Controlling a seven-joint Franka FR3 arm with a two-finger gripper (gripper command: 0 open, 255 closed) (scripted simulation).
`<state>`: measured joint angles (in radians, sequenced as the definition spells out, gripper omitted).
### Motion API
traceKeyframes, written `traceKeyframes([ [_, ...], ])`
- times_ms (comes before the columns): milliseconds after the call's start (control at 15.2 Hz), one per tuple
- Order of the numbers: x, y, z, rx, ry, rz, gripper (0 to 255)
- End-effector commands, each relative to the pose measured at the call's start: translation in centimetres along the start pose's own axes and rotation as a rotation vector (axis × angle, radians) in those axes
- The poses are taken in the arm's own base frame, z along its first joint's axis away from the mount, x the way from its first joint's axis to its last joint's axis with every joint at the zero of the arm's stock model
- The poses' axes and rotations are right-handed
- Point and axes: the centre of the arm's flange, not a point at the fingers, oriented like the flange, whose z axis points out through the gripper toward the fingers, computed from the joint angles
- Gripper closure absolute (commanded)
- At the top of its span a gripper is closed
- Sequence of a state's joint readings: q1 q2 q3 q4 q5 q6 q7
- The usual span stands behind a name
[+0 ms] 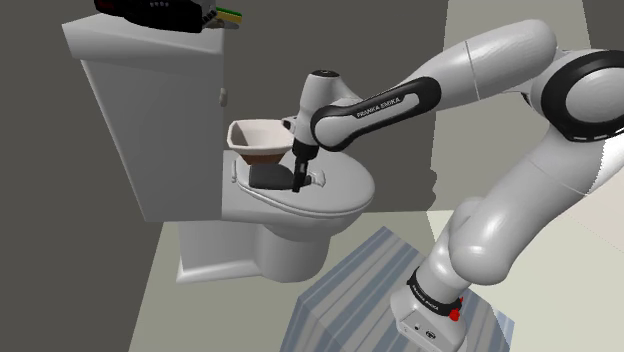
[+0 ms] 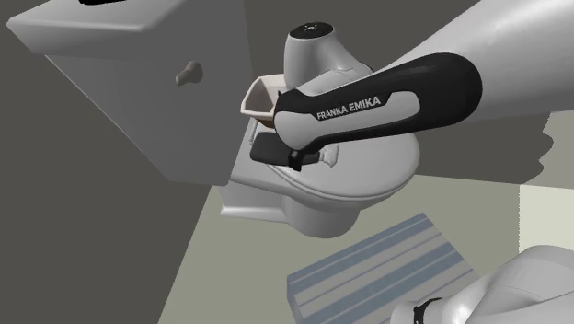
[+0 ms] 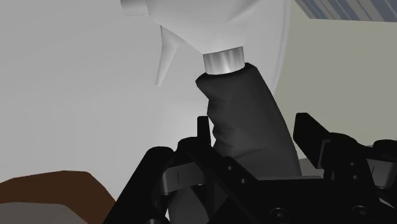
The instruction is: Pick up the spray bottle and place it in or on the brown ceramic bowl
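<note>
Spray bottle point(image 1: 266, 178) point(image 2: 267, 150) point(image 3: 248, 121): lies flat on the closed toilet lid point(image 1: 340, 196) point(image 2: 368, 175), just in front of the bowl. Long axis level with the lid and running lengthwise along it, roughly away from the tank's front. Black body toward the shoulder view's left, white spray head toward its right. In the wrist view, silver collar and white head at the end away from the hand, trigger jutting from the head as a pale spike.

Gripper point(image 1: 298, 183) point(image 2: 299, 161) point(image 3: 254, 124): reaches straight down onto the bottle. Fingers point(image 3: 310, 130) apart, one on each side of the black body, not clamped on it; a thin strip of pale lid visible between the body and one finger.

Surface and room: pale grey toilet against a dark grey wall. Tank point(image 1: 150, 110) with a flush lever point(image 2: 190, 69) and dark objects point(image 1: 165, 12) on top. Pale floor with a blue-grey striped mat point(image 1: 365, 275) point(image 2: 377, 267) below the toilet bowl, beside the arm's stand point(image 1: 440, 322).

Bowl point(image 1: 250, 128) point(image 2: 256, 92) point(image 3: 57, 188): squarish, upright at the back of the lid, close to the tank. Pale rim and inner wall, brown lower outside.
</note>
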<state>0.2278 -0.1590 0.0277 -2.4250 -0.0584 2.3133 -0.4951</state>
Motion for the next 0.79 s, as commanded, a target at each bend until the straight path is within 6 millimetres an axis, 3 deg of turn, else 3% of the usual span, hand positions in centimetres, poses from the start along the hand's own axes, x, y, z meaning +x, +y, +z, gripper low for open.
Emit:
traceKeyframes([
  [0, -0.1, 0.1, -1.1, 0.0, 0.0, 0.0, 255],
  [726, 0.0, 0.5, -6.9, 0.0, 0.0, 0.0, 255],
])
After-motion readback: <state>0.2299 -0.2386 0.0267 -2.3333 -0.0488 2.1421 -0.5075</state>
